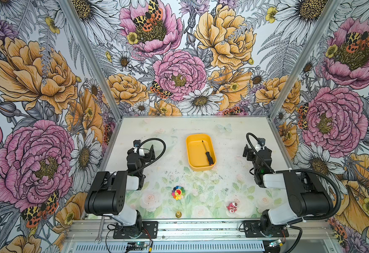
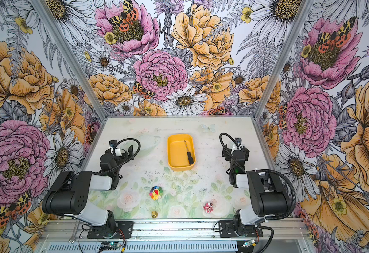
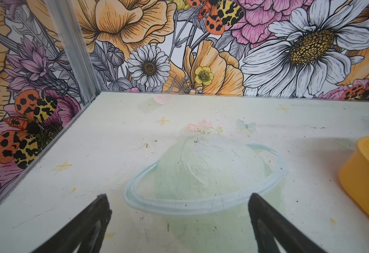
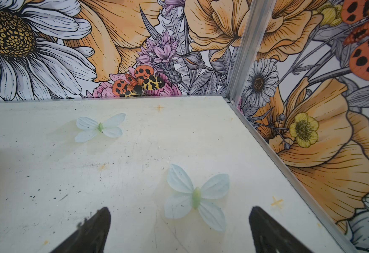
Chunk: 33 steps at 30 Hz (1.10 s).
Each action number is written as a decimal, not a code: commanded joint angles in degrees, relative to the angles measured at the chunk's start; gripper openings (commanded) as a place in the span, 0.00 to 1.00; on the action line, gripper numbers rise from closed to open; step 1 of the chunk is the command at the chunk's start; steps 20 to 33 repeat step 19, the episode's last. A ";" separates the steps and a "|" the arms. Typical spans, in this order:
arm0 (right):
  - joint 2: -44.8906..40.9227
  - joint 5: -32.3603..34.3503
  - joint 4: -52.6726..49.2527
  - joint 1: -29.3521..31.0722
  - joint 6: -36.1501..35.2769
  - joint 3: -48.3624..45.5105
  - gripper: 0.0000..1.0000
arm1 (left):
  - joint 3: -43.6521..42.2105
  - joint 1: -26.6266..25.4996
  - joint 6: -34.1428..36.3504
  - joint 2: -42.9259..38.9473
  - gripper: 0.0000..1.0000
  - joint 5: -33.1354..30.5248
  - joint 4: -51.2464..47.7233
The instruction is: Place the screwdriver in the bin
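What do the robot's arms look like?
The left arm and right arm are chunky black blocks joined by white shells. Each carries a black ribbed hose looping to its wrist. A tiny green light glows on the right one. The left pincer and right pincer each end in two black pointed fingers.

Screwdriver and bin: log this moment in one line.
screwdriver: lying inside bin | left gripper: open, empty | right gripper: open, empty | task: placed
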 commanded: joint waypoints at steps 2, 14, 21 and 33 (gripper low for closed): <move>0.76 -0.68 1.68 -0.36 0.33 -0.13 0.99 | 0.69 -0.49 0.68 -0.16 0.99 -1.31 0.39; 0.78 -0.80 1.46 -0.51 0.38 -0.05 1.00 | 0.73 -0.58 0.71 -0.16 0.99 -1.65 0.32; 0.67 -0.85 1.47 -0.45 0.38 -0.15 0.99 | 0.86 -0.54 0.67 -0.09 0.99 -1.58 -0.02; 0.67 -0.85 1.47 -0.45 0.38 -0.15 0.99 | 0.86 -0.54 0.67 -0.09 0.99 -1.58 -0.02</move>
